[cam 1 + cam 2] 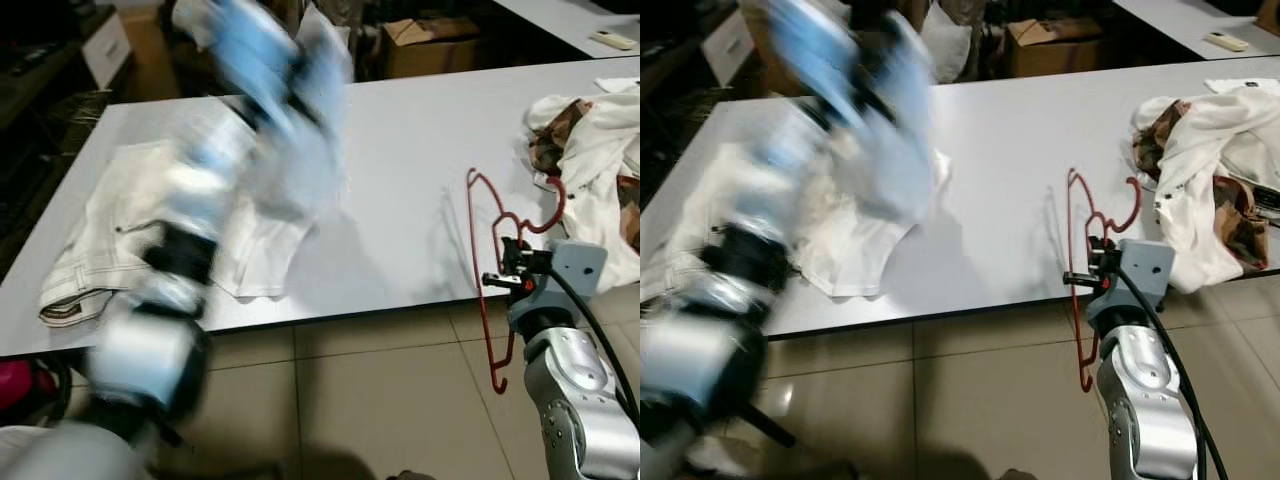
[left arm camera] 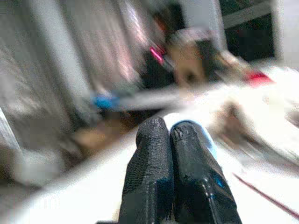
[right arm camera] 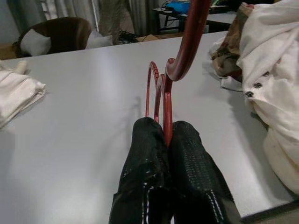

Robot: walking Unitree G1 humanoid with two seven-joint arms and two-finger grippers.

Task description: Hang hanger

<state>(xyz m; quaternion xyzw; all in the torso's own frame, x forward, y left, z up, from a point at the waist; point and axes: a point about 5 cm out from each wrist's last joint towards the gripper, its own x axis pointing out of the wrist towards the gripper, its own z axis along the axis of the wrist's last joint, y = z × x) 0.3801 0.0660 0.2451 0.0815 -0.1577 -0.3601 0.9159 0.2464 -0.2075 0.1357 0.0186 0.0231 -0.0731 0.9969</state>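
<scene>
A thin red hanger [image 1: 472,230] stands tilted at the front edge of the white table [image 1: 400,140], its lower end hanging below the tabletop. My right gripper [image 1: 510,262] is shut on it near the neck; in the right wrist view the wire [image 3: 187,42] rises from between the closed fingers [image 3: 145,149]. My left arm is raised over the table's left half and is motion-blurred. A light blue garment [image 1: 290,120] hangs blurred from it. The left gripper [image 2: 169,126] is shut, with a bit of light blue cloth [image 2: 208,140] showing at its tips.
Cream clothes [image 1: 110,240] lie folded on the table's left part. A heap of white and brown-patterned clothes [image 1: 600,150] sits at the right edge. A cardboard box [image 1: 430,45] stands behind the table. Tiled floor [image 1: 380,380] lies in front.
</scene>
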